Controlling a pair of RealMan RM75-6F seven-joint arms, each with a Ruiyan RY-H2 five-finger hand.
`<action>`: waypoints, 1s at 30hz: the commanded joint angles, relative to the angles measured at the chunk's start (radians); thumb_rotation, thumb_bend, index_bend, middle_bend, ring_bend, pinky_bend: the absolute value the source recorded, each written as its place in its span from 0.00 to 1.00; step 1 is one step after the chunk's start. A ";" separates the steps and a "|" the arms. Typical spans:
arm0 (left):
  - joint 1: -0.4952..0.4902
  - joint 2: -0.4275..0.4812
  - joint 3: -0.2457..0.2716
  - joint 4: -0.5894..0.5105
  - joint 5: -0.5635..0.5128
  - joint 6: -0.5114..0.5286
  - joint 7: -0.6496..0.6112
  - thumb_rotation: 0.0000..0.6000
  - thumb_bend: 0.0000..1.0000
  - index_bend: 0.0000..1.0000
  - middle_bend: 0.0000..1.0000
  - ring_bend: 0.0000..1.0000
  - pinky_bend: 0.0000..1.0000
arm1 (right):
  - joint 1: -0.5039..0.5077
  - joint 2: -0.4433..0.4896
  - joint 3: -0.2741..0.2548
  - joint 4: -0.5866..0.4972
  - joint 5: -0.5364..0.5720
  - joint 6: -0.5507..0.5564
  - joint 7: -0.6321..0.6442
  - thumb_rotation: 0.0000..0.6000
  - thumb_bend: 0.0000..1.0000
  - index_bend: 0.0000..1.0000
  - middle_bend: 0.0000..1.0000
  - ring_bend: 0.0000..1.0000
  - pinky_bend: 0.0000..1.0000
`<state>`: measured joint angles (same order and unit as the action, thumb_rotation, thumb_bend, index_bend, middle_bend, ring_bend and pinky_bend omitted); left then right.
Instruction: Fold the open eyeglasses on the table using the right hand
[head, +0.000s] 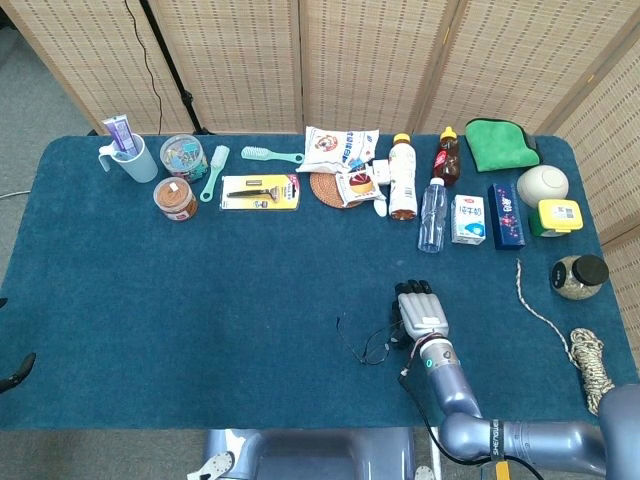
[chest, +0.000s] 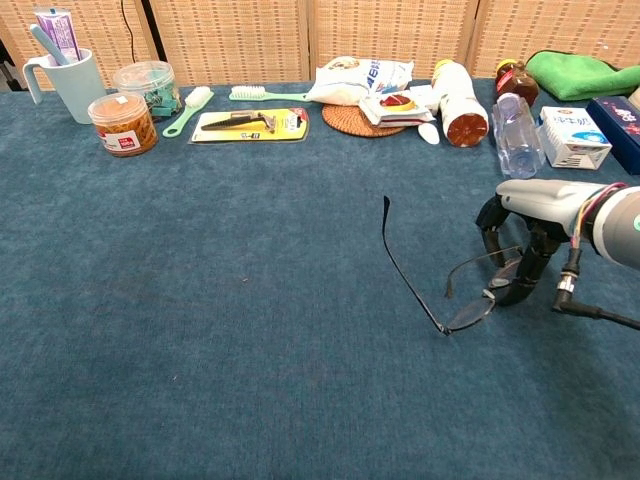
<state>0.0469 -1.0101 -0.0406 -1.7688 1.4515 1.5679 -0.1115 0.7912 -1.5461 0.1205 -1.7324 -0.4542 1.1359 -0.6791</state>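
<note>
The thin dark wire eyeglasses (head: 366, 346) (chest: 462, 303) lie near the table's front, right of centre. One temple (chest: 400, 262) stays open and points away toward the far side of the table. The other temple lies folded close against the front. My right hand (head: 421, 313) (chest: 528, 230) hangs palm down over the right end of the frame. Its dark fingertips (chest: 520, 283) reach down and pinch the frame near the hinge. My left hand's dark fingers show at the left edge of the head view.
Along the far edge stand a cup with toothpaste (head: 133, 156), jars, a razor pack (head: 260, 191), snack bags, bottles (head: 431, 215) and a milk box (chest: 573, 137). A lidded jar (head: 578, 277) and a coiled rope (head: 592, 366) lie at the right. Blue cloth (chest: 220, 300) covers the table.
</note>
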 joint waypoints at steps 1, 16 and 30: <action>-0.001 -0.001 0.000 0.000 0.000 -0.001 0.002 0.90 0.26 0.16 0.05 0.02 0.00 | 0.003 -0.005 0.002 0.010 0.002 0.002 -0.007 1.00 0.08 0.66 0.21 0.07 0.00; -0.006 -0.011 -0.003 0.004 -0.005 -0.009 0.005 0.90 0.26 0.15 0.05 0.02 0.00 | 0.080 0.019 0.032 0.074 0.150 0.043 -0.194 1.00 0.08 0.66 0.21 0.07 0.00; 0.000 -0.006 -0.003 0.003 -0.001 0.003 -0.001 0.90 0.26 0.15 0.05 0.02 0.00 | 0.095 0.053 0.079 0.118 0.291 0.022 -0.238 1.00 0.08 0.38 0.08 0.01 0.00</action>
<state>0.0461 -1.0167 -0.0439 -1.7659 1.4508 1.5702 -0.1122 0.8900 -1.5013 0.1950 -1.6083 -0.1630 1.1573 -0.9241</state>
